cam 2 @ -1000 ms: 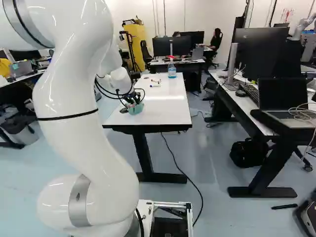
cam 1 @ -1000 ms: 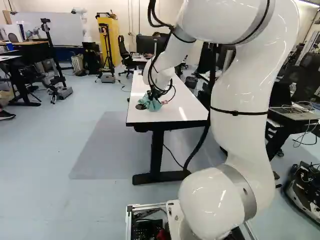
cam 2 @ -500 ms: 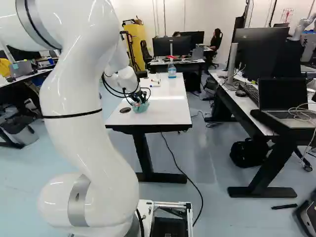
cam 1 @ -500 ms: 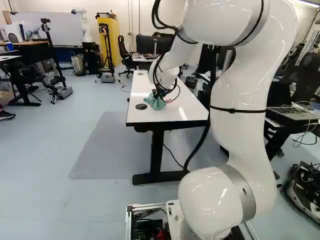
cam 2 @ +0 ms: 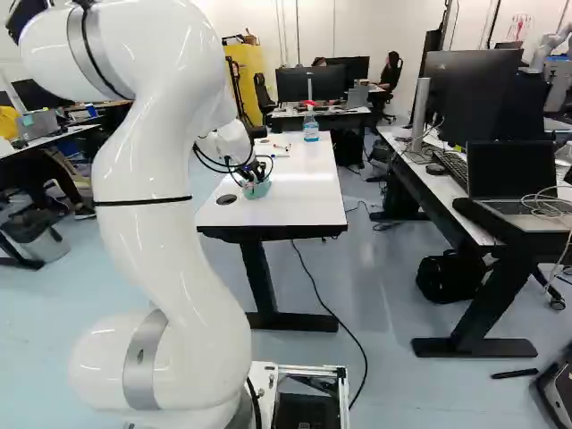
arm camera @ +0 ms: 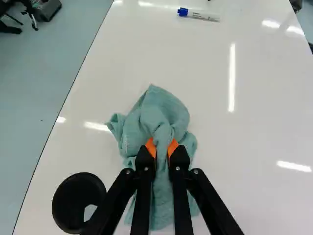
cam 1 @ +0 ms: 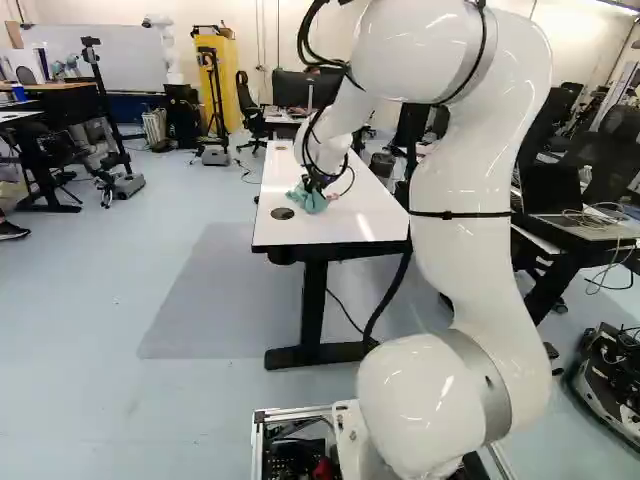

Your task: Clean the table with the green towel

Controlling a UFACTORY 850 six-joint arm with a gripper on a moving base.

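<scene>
Gripper (cam 1: 316, 186) pinches towel (arm camera: 161, 115); red-topped bottle (cam 2: 311, 130) stands beyond, contents unclear

Over the last second, your gripper (cam 1: 314, 186) carried the towel (cam 1: 310, 201) away from the black hole (cam 1: 283, 213), where it had sat close against the rim, to a spot farther ahead on the tabletop (cam 1: 330, 229). Your arm (cam 1: 462, 170) shifted with it, its upper bend leftward in the left base view, rightward in the right.
</scene>
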